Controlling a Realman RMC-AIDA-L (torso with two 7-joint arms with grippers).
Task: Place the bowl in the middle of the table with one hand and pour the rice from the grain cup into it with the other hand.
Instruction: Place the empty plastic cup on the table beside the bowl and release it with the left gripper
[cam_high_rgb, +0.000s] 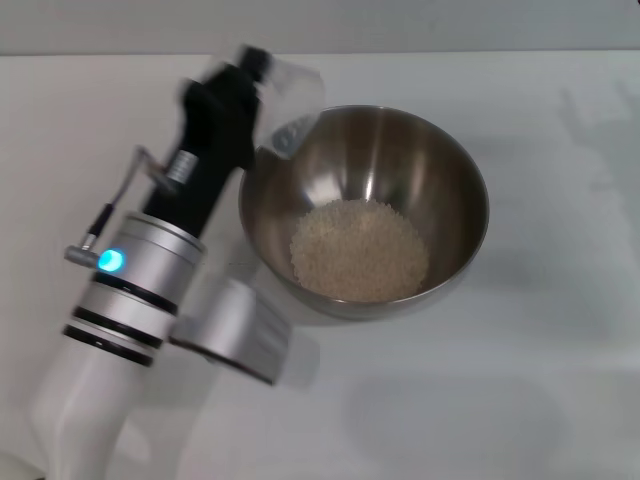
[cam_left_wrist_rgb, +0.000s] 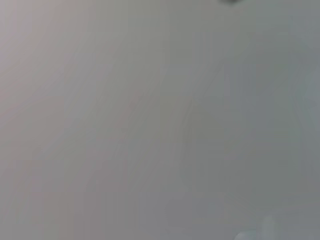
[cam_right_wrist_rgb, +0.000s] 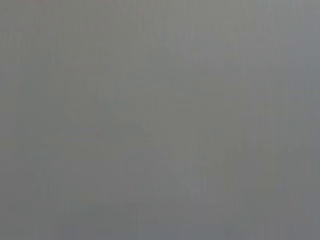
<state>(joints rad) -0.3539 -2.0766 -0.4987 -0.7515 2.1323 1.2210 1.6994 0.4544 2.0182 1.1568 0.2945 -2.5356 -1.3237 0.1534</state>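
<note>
One arm is all I see from the head view: my left arm reaches in from the near left, its hand (cam_high_rgb: 262, 85) up at the bowl's far-left rim. It grips the cup (cam_high_rgb: 292, 100), which looks clear and empty, tipped over that rim. Just right of it the bowl (cam_high_rgb: 455, 200) sits on the table (cam_high_rgb: 560, 380), about mid-table, with the rice (cam_high_rgb: 358, 250) heaped in its bottom. Both wrist views give me only blank grey. My right hand is out of sight everywhere.
</note>
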